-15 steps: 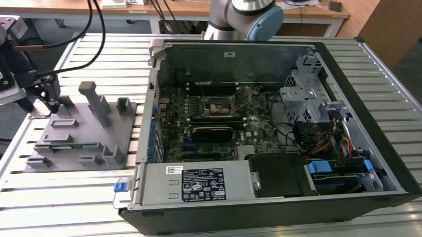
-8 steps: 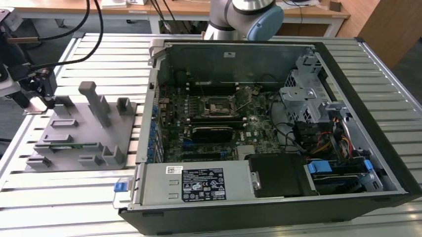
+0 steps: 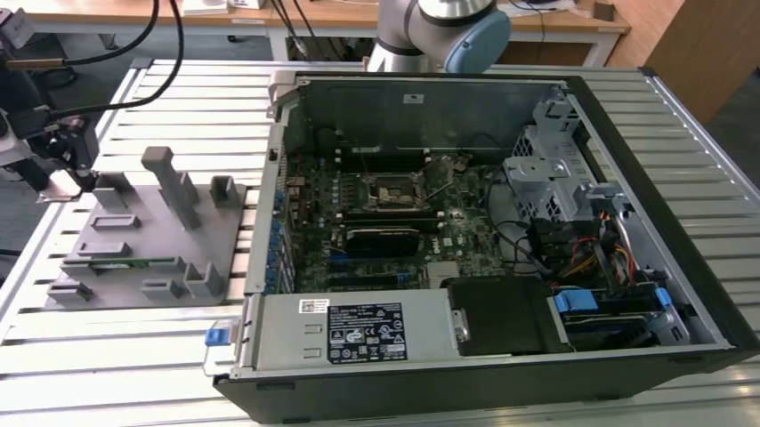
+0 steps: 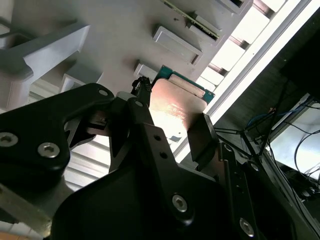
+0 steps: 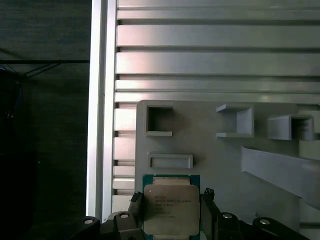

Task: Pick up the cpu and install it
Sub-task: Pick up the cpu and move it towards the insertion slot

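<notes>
The cpu [image 5: 169, 210] is a small square chip with a pale metal top on a green board; it is held in the air near the corner of the grey fixture tray [image 5: 210, 155]. My gripper [image 5: 170, 202] straddles it, one black finger pressed against each of two opposite edges. In the second wrist view the cpu [image 4: 172, 102] shines between the same fingers [image 4: 202, 137] of the gripper [image 4: 172, 115]. In the exterior view the gripper [image 3: 81, 182] stands at the far corner of the tray [image 3: 142, 240], on that view's left. The chip is raised off the tray.
An open computer case [image 3: 665, 231] lies to the exterior view's right of the tray, with the motherboard's square socket [image 3: 390, 191] near its middle. Upright grey posts [image 3: 173, 182] rise from the tray. A green memory stick [image 3: 113, 264] lies in a tray slot. The slatted table edge [image 5: 97, 125] runs close by.
</notes>
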Robot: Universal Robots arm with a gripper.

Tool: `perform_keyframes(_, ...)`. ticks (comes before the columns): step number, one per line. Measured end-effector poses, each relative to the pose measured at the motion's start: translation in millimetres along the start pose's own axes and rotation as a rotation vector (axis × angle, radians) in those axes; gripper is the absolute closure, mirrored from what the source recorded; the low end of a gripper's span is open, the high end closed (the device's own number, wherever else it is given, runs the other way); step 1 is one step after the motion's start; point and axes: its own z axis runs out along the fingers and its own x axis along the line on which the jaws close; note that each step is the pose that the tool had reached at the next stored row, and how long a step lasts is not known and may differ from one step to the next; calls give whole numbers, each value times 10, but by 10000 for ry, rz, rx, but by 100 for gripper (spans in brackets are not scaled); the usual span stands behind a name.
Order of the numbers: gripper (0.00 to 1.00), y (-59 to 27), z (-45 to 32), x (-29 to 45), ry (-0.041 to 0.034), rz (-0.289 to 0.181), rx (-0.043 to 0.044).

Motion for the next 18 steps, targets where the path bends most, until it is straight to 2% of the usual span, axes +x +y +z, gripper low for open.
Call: perform_keyframes(18,46,12,-227,9,-10,-1,0)
